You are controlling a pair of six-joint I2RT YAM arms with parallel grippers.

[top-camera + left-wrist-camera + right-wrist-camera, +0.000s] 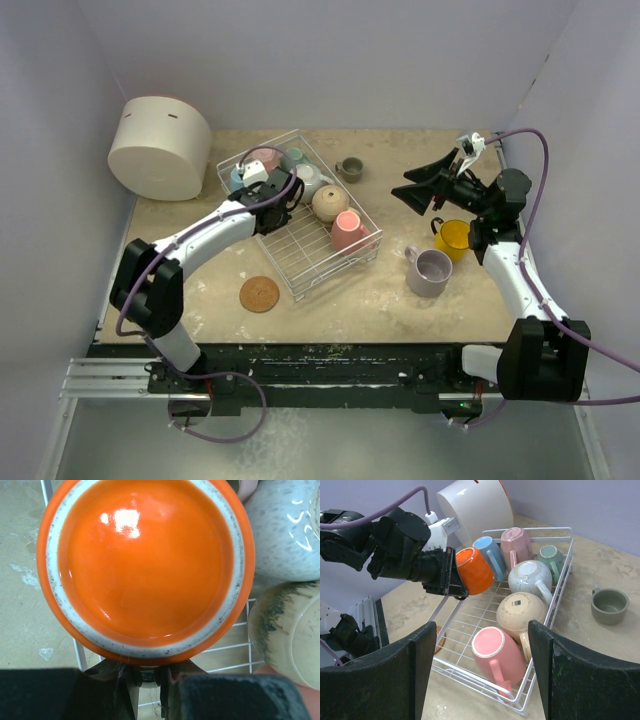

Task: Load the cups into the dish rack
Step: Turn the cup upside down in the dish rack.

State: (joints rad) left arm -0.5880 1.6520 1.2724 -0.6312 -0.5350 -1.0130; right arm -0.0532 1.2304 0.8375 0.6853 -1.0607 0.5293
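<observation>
Closest in, the left wrist view is almost filled by the orange mug (147,565), which is showing its glossy underside ringed by a pale speckled band; its handle is hidden. The left gripper (451,576) is clamping this mug, with its fingers (235,697) closing in below the base, though which part they are pinching is hard to make out. From overhead the gripper is covering the mug almost wholly. The mug is hanging bottom up at a tilt over the left edge of the dish rack (293,252), just beside a light blue mug (485,547); whether the two are touching cannot be told. Near the arm bases, a cork coaster (260,294) is lying on the table left of the rack, and a lilac mug (430,272) and a yellow mug (453,236) are standing upright to its right. The right gripper (412,188) is hanging in the air near them with its jaws spread wide, holding nothing. The white wire rack is holding six mugs with their bases showing: a pink mug (492,650), a beige mug (520,611), a pale speckled mug (530,577), a teal mug (551,556), a pale pink mug (516,540) and the light blue mug. Beyond the rack, an olive-grey mug (349,170) is standing upright on the table, and a large white cylinder (160,148) is sitting at the far left corner.
</observation>
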